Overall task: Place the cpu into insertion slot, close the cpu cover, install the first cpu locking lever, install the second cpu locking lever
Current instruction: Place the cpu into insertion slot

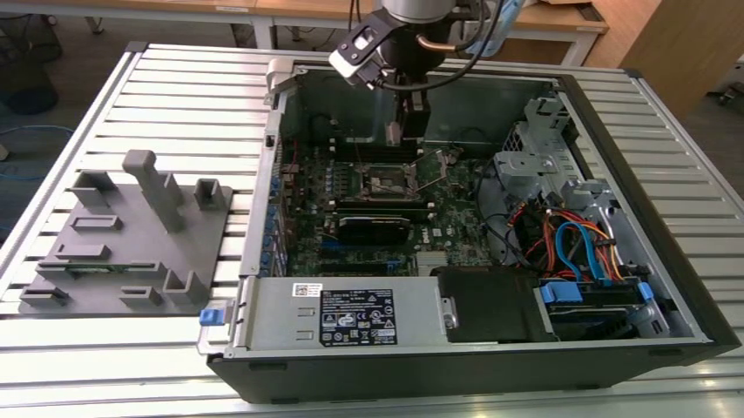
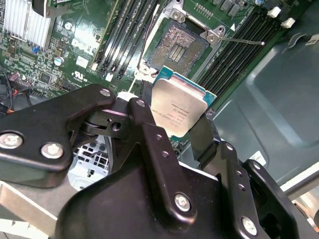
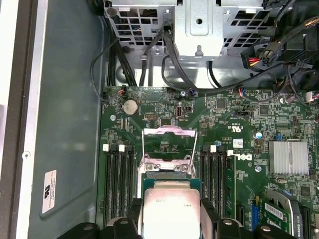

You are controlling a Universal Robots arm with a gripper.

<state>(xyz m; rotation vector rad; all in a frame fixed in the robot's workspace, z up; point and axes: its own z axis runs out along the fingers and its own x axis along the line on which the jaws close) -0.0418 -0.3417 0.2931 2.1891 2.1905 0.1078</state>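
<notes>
Claw is gripping the cpu by 2 opposite edges, holding it above the motherboard, near the slot but not touching it. Slot is lying open, its centre bare. Cover is standing flipped up at 1 edge of it. In the exterior view the arm is reaching into the open case on the worktop.

I observe my arm reaching down from above, wrist vertical. Claw points downward, fingers clamped on opposite edges of the cpu.
</notes>
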